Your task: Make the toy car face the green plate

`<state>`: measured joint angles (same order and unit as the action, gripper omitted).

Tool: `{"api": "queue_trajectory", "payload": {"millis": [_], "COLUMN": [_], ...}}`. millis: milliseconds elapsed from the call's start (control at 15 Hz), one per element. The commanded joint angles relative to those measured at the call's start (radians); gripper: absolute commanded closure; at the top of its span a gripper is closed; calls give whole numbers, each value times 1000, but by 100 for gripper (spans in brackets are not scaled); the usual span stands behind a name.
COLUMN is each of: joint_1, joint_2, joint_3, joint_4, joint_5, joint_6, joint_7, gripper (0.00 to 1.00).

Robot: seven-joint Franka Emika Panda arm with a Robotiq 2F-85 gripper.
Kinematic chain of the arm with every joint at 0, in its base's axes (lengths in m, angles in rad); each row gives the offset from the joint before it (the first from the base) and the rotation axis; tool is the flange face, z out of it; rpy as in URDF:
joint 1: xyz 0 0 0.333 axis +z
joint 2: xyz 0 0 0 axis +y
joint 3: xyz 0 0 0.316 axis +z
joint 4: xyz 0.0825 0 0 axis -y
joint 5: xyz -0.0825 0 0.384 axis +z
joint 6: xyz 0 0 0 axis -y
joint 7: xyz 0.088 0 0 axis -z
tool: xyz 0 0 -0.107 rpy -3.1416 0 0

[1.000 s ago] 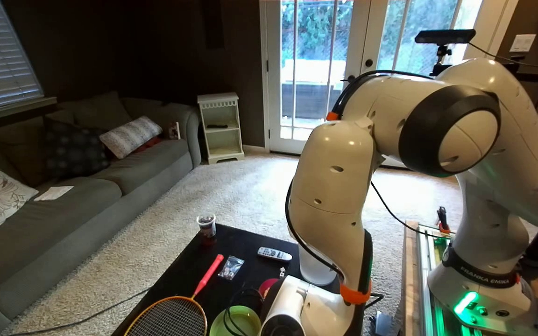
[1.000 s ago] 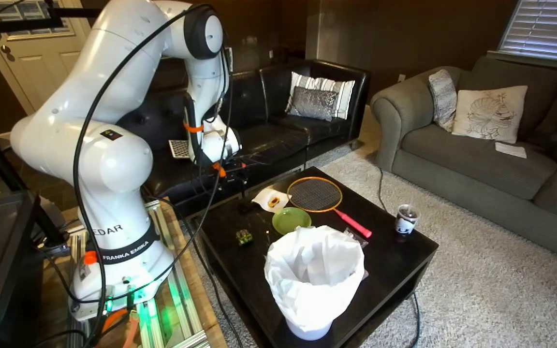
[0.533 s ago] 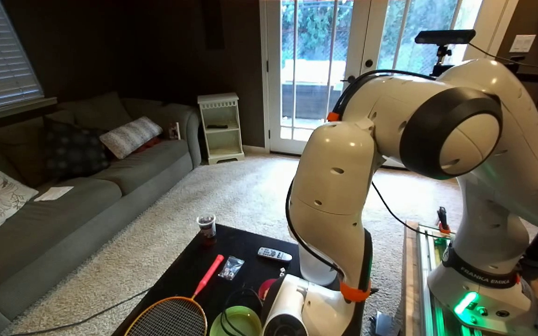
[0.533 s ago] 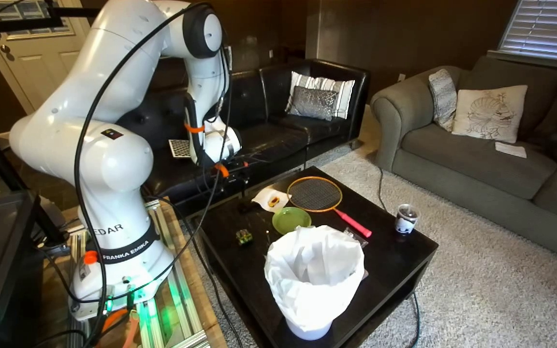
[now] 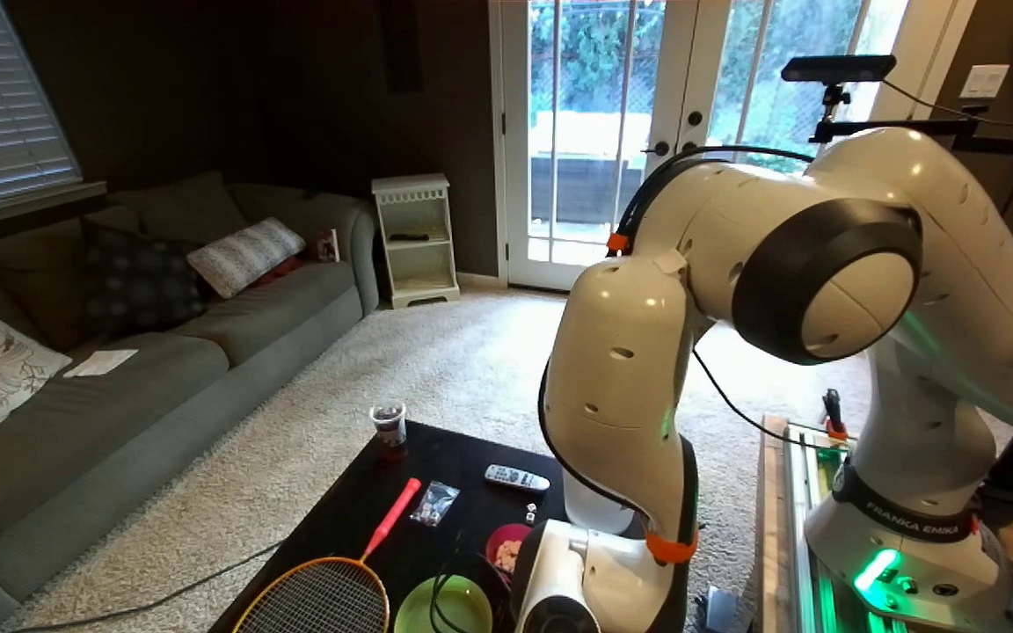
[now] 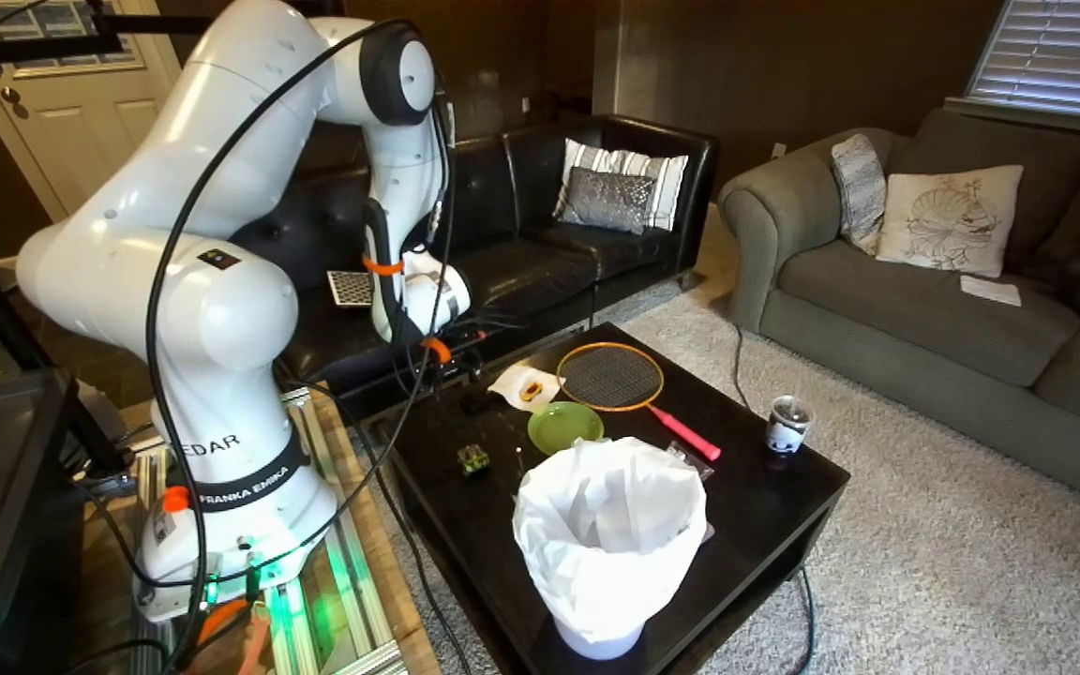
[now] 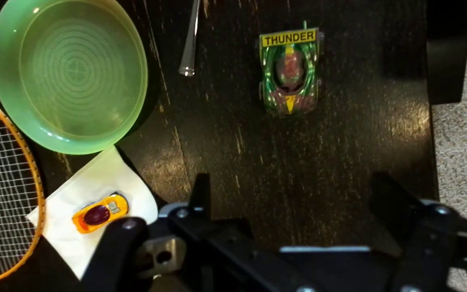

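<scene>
A green toy car (image 7: 290, 77) with a yellow THUNDER label stands on the dark table in the wrist view. Its labelled end is at the top and its other end points down toward my gripper. It also shows in an exterior view (image 6: 473, 459). The green plate (image 7: 4, 77) lies to its left in the wrist view and shows in both exterior views (image 5: 410, 607) (image 6: 565, 429). A small yellow-orange car (image 7: 99, 213) sits on a white napkin (image 7: 136, 198) below the plate. My gripper (image 7: 292, 178) is open and empty, above the table, with its fingertips apart from both cars.
A racket (image 6: 610, 377) lies beside the plate and napkin. A metal handle (image 7: 191, 44) lies between plate and green car. A white-lined bin (image 6: 610, 544) stands near the plate. A cup (image 6: 788, 427), a remote (image 5: 517, 478) and a red bowl (image 5: 506, 536) are on the table.
The arm has moved slightly lower, and the gripper is a little closer to the table. The wrist has shifted, uncovering more of the red bowl. The cars and plate have not moved.
</scene>
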<state>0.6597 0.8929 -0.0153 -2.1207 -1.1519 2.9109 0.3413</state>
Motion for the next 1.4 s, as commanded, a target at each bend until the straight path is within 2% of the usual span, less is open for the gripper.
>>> {"api": "queue_trajectory", "payload": {"millis": [0, 533, 667, 1067, 1333], "joint_1": [1, -3, -25, 0, -27], "joint_2": [66, 81, 133, 236, 309], "joint_3": [-13, -14, -17, -104, -111], "joint_4": [15, 7, 38, 119, 177], "joint_5": [-19, 0, -4, -37, -17], "joint_6": [12, -3, 33, 145, 207], "joint_7": [-14, -7, -15, 17, -22], "gripper": [0, 0, 0, 0, 0]}}
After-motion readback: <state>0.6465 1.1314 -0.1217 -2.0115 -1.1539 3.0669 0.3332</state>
